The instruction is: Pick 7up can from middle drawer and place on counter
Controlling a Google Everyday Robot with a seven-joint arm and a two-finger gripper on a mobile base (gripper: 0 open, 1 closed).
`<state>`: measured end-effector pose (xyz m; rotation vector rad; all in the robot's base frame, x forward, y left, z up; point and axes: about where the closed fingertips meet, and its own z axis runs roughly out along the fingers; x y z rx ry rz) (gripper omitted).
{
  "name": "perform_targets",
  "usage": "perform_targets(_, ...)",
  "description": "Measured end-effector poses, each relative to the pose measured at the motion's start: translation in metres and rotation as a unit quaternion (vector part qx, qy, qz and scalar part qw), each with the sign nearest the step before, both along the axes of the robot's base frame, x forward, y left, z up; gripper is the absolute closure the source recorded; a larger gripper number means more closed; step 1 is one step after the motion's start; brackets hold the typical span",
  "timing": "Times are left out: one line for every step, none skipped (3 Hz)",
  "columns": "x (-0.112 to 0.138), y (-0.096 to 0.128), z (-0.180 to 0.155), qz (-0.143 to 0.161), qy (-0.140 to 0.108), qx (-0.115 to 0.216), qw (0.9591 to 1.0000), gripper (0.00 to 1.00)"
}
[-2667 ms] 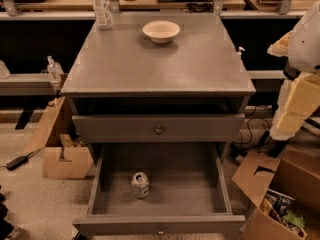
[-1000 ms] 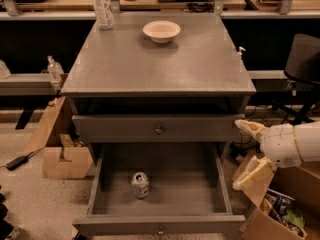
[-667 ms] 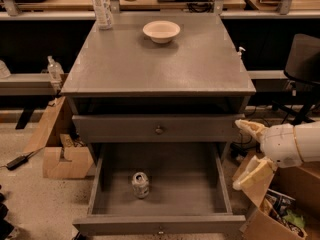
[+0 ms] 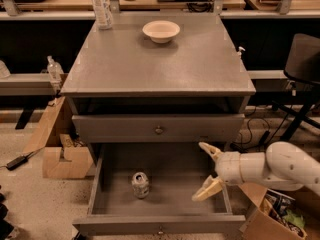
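Small silvery 7up can (image 4: pixel 140 184) upright in the pulled-out wide grey middle drawer (image 4: pixel 175 196), with the cream two-finger gripper (image 4: pixel 207 170) to its right.
A clear plastic bottle (image 4: pixel 101 6), label unreadable, stands at the back left of the matte-grey counter (image 4: pixel 160 69); a pale round bowl (image 4: pixel 161 30) sits further right. The can stands left of centre on the drawer floor, no lettering legible. The gripper hangs apart from it, fingers spread wide — empty.

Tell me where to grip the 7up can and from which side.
Grip the 7up can across its round sides, mid-height, from the right: it stands upright, clear of the walls of the middle drawer, and the open gripper hangs on that side.
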<state>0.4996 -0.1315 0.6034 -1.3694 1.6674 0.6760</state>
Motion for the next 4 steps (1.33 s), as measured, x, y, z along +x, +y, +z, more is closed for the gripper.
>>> perform_targets(0.019,0.032,-0.06,0.0,-0.005,0.022,0.9997,0.0)
perform_targets(0.03,0.063,-0.101,0.003,-0.007,0.035,0.9994,0.0)
perform_targets(0.045,0.111,-0.139,0.021,0.003,0.054,0.9983,0.0)
perform_targets(0.053,0.14,-0.156,0.035,0.009,0.064,0.9973,0.0)
